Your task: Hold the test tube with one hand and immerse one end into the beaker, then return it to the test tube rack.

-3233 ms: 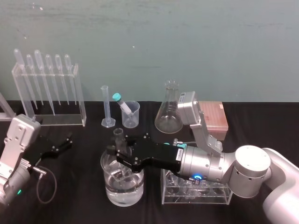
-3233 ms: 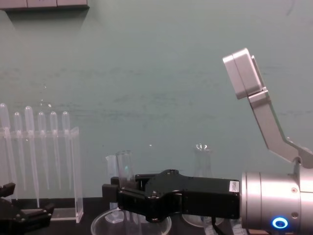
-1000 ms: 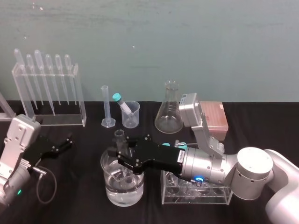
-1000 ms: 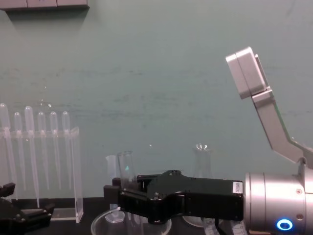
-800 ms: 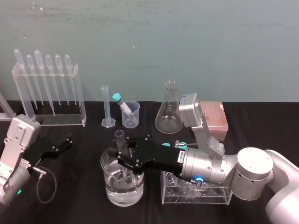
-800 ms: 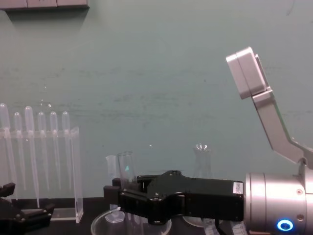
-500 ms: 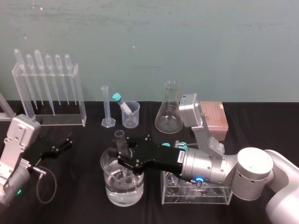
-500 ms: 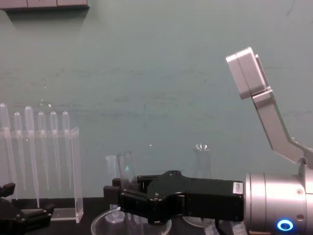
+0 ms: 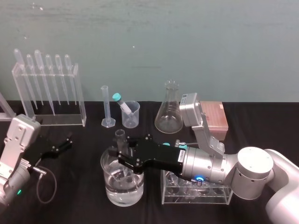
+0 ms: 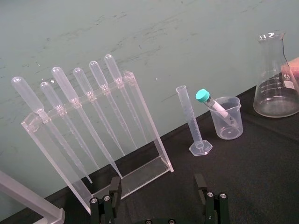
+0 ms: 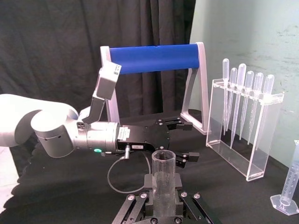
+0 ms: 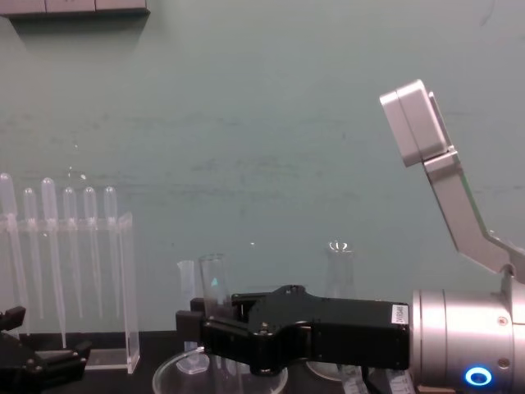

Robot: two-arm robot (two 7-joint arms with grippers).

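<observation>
Test tube [image 9: 119,136] upright between jaws of right gripper [image 9: 120,154], over wide dish [image 9: 108,185]

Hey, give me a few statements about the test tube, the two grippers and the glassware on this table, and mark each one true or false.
1. The right gripper is shut on the upright test tube. True.
2. The test tube dips into the conical flask. False: it goes down into the wide water-filled beaker.
3. The left gripper holds a pipette. False: it is open and empty, low at the table's left.
4. Six pipettes hang in the clear stand. True.
</observation>
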